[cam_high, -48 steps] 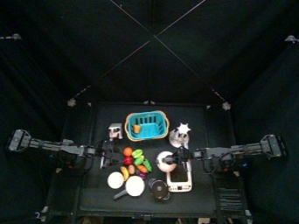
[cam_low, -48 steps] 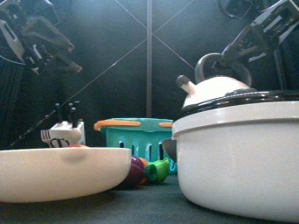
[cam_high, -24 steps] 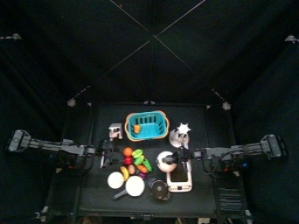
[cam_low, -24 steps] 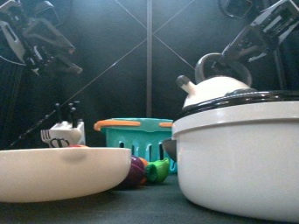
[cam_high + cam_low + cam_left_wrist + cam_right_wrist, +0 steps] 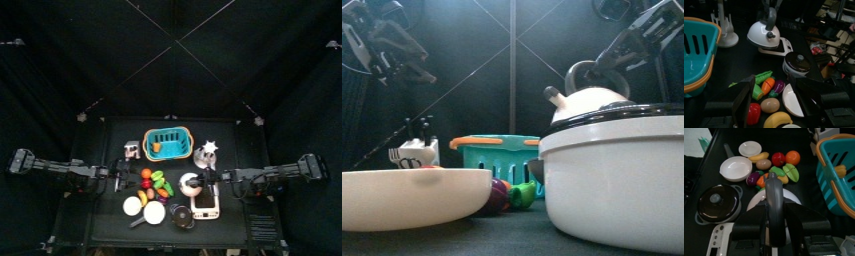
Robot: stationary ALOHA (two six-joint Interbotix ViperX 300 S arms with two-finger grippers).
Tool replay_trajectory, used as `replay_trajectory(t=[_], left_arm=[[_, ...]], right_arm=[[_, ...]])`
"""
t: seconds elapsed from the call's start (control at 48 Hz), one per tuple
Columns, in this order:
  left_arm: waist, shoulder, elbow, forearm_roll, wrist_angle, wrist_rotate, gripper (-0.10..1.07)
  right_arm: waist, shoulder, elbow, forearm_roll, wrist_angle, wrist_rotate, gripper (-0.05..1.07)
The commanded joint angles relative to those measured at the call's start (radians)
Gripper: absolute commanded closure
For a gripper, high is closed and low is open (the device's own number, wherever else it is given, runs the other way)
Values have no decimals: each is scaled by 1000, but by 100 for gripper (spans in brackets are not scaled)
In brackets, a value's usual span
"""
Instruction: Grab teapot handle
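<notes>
The teapot [image 5: 191, 183] stands on the table's right half, a small round pot with a pale top and a dark arched handle [image 5: 583, 74]. In the right wrist view the handle [image 5: 773, 203] runs straight up between the jaws of my right gripper [image 5: 774, 192]. The jaws are closed on it. That gripper [image 5: 209, 181] comes at the teapot from the right. The left wrist view shows the teapot [image 5: 765, 34] from across the table. My left gripper [image 5: 774, 87] hangs open over the toy fruit at table left [image 5: 116, 175].
A blue basket [image 5: 167, 145] stands at the back and a silvery pointed vessel [image 5: 206, 154] behind the teapot. Toy fruit [image 5: 777, 165] lies mid-table. A white bowl [image 5: 416, 195], a dark-lidded pot [image 5: 797, 64] and a pale boxy appliance [image 5: 205, 207] crowd the front.
</notes>
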Motion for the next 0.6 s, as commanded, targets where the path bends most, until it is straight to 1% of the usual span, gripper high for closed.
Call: replay_trajectory(t=[0.0, 0.375, 0.583], left_arm=[[9, 0, -17, -2, -5, 0, 7], [74, -21, -20, -3, -8, 0, 7], [77, -21, -17, -3, -11, 2, 7]], right_arm=[[-2, -11, -8, 0, -12, 0, 45], [-14, -14, 2, -9, -12, -2, 45], [-35, -15, 3, -20, -12, -2, 45]])
